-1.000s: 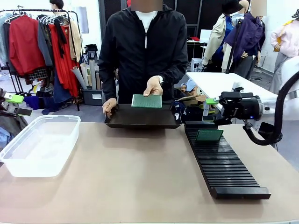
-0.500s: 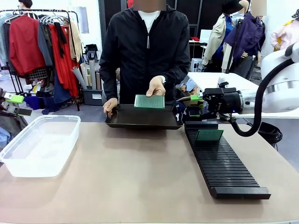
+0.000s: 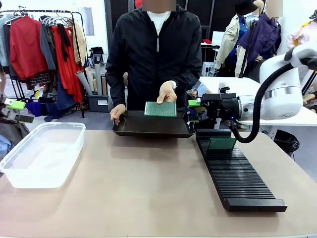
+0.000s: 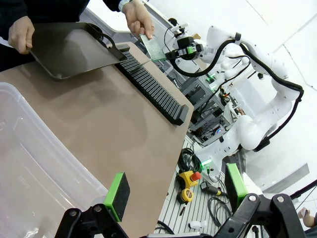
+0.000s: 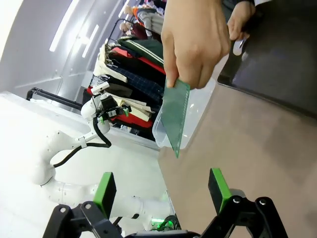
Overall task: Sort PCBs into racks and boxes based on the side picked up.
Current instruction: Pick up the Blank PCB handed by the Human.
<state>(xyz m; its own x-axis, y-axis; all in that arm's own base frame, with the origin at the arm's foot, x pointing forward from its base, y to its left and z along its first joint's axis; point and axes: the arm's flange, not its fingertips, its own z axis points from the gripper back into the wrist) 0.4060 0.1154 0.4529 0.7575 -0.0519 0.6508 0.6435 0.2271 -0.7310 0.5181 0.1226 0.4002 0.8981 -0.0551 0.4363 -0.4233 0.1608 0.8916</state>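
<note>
**Right tool**: green-padded fingers spread wide and empty, pointing sideways across the far end of the counter toward its middle.

**Held PCB**: it lay just ahead of the fingertips, near them but apart. The person's hand pinched it at its upper long edge, above the dark tray. Its long axis ran across the counter, so one short edge faced the tool. Its dotted face tilted toward the robot's side. In the right wrist view the board appeared nearly edge-on, hanging from the hand roughly in line with the gap between the pads.

**Second PCB**: it stood in a far slot of the black rack, below the right tool.

**Left tool**: also spread and empty. It hung beside the clear plastic box, well apart from the held board.

The right arm was much the nearer. The handover appeared to call for a short advance along the board's long axis onto the facing short edge.
</note>
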